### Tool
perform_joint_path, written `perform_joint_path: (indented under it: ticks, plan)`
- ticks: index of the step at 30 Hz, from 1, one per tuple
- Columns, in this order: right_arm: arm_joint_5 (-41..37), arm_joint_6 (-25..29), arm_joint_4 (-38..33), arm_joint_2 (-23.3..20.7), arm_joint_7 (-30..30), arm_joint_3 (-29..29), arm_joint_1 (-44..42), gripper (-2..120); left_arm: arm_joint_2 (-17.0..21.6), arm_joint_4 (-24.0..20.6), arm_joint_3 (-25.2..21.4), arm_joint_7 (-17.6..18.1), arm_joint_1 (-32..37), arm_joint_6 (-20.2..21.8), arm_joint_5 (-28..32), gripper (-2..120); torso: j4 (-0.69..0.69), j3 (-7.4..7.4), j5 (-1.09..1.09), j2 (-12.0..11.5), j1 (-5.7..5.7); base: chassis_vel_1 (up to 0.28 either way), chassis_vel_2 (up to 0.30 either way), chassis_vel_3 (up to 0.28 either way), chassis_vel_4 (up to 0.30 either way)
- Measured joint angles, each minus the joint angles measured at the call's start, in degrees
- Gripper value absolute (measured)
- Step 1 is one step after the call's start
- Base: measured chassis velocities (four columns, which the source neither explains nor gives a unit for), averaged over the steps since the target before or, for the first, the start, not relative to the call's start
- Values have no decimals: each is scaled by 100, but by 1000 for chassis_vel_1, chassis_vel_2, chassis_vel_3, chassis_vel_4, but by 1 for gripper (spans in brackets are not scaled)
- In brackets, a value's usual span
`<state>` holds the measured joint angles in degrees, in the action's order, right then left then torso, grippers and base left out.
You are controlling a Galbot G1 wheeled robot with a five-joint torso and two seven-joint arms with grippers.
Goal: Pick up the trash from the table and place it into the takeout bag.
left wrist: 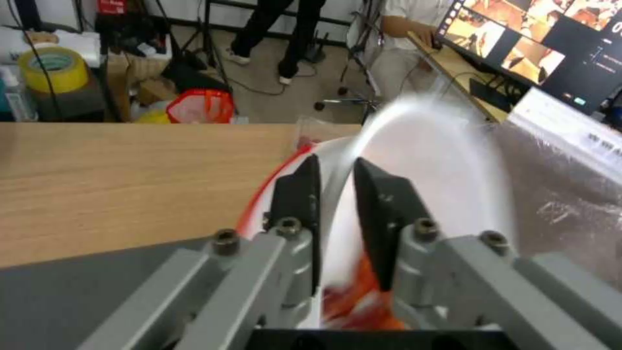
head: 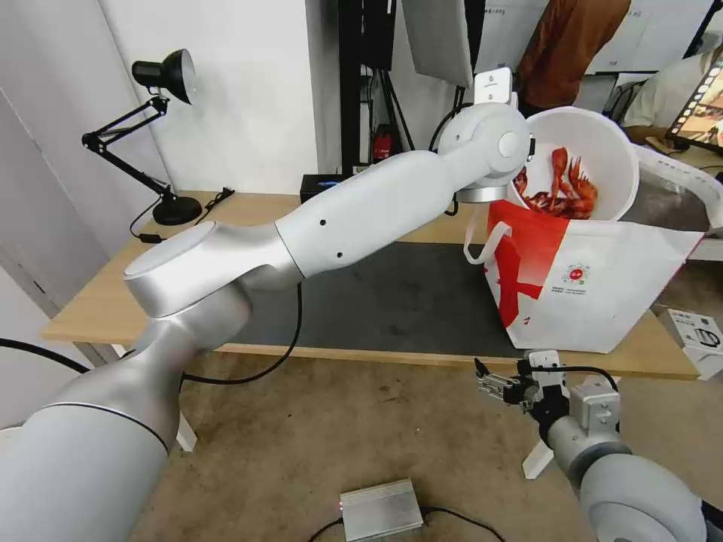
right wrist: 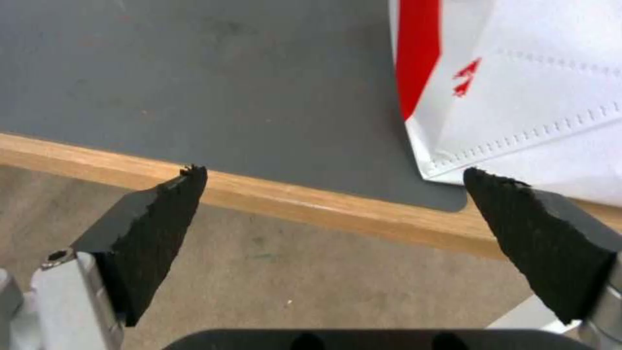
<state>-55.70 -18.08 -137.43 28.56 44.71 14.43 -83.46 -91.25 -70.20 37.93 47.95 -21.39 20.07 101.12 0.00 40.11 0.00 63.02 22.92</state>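
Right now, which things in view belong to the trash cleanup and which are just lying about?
Belong to the job:
- bowl of crayfish shells, tilted over the bag, rim being let go by the left tool
- takeout bag
- table
- right tool, open, waiting below the table edge

Just lying about:
- desk lamp
- yellow tape roll
- silver box on the floor

We see the right gripper (right wrist: 334, 177) with its two black fingers (right wrist: 159, 228) spread wide apart and nothing between them. It hangs over the brown floor (right wrist: 311, 272), just off the front edge of the table (right wrist: 291, 201). On the table lies the dark grey mat (right wrist: 214, 87). The lower corner of the takeout bag (right wrist: 538, 107), white with a red stripe, stands on the mat near its rounded corner.
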Motion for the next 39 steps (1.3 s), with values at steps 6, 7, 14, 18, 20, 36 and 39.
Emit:
perform_joint_path:
  ticks: [6,7,14,18,20,36,39]
  plan:
    - [0,0,0,0,0,0,0,100,0,-29,3,0,-26,2,15,51,1,0,0,0,0,0,0,0,0]
    - [0,0,0,0,0,0,0,100,0,-34,6,1,-38,2,19,54,1,0,0,0,0,0,0,0,0]
    - [0,0,0,0,0,0,0,100,-1,-69,14,15,-69,-6,30,77,0,0,0,0,0,0,0,0,0]
    - [0,0,0,0,0,0,0,100,14,-156,-4,116,-59,-12,31,93,0,0,0,0,0,0,0,0,0]
    - [0,0,0,0,0,0,0,100,35,-206,-1,151,-44,-13,31,97,0,0,0,0,0,0,0,0,0]
    - [0,0,0,0,0,0,0,100,1833,-1920,232,223,358,-246,-703,100,1,0,-3,0,-1,0,0,0,0]
    - [0,0,0,0,-1,0,0,100,2109,-2157,219,216,446,-270,-841,100,1,0,-3,0,0,0,0,0,0]
